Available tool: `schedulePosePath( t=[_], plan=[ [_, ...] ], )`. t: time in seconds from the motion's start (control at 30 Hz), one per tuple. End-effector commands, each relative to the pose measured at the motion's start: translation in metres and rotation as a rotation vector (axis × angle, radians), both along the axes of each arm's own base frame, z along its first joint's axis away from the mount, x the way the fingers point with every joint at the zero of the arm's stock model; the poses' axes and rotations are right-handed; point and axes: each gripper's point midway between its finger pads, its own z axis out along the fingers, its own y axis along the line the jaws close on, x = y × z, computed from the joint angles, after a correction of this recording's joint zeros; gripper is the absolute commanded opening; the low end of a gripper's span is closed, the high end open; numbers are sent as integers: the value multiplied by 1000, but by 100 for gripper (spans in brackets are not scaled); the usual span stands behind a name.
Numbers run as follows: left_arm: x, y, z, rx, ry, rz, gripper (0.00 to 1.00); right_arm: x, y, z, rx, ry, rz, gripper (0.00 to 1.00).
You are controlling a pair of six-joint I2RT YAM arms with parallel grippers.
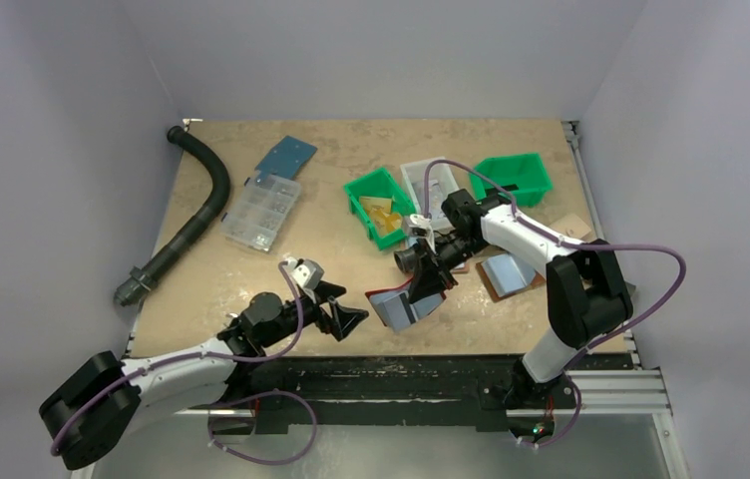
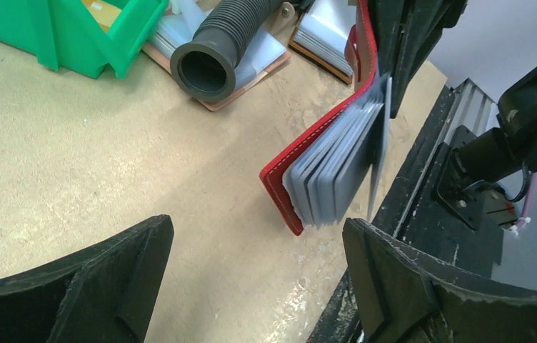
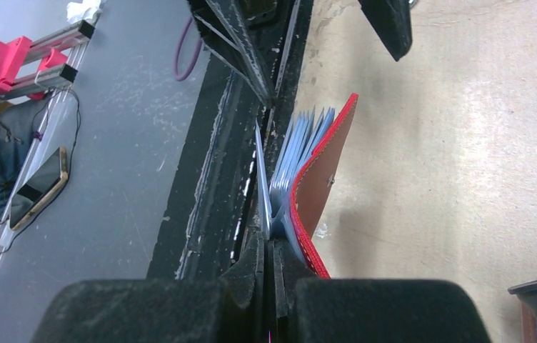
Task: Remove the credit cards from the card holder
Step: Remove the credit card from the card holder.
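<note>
we see our right gripper pinched shut on the card holder, red cover hanging upright near the table's near edge, pale blue-grey leaves fanned, our left gripper spread wide, empty, just left of it

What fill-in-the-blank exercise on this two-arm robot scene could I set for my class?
1. The right gripper is ___ on the dark red bifold card holder with pale blue-grey pockets.
2. The left gripper is ___ and holds nothing.
3. The plastic bin holding yellow-orange bits is coloured ___.
Missing words: shut; open; green.
</note>
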Motion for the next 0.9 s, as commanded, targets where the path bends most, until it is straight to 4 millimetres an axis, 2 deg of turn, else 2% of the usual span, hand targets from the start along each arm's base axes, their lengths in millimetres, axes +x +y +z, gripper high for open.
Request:
schedulePosePath(
  t=[0.0,0.3,0.6,0.87],
  plan=[
    [5,-9,24,-21,-162,-44,96,-3,4,30,99,-58,29,0],
    [0,-27,33,-75,-201,-131,95,-5,4,30,106,-47,42,0],
    [-4,-45,33,-134,-157,-206,81,-5,4,29,104,-43,43,0],
    [-8,-53,39,-183,-152,-238,76,-4,4,28,101,-40,38,0]
  ],
)
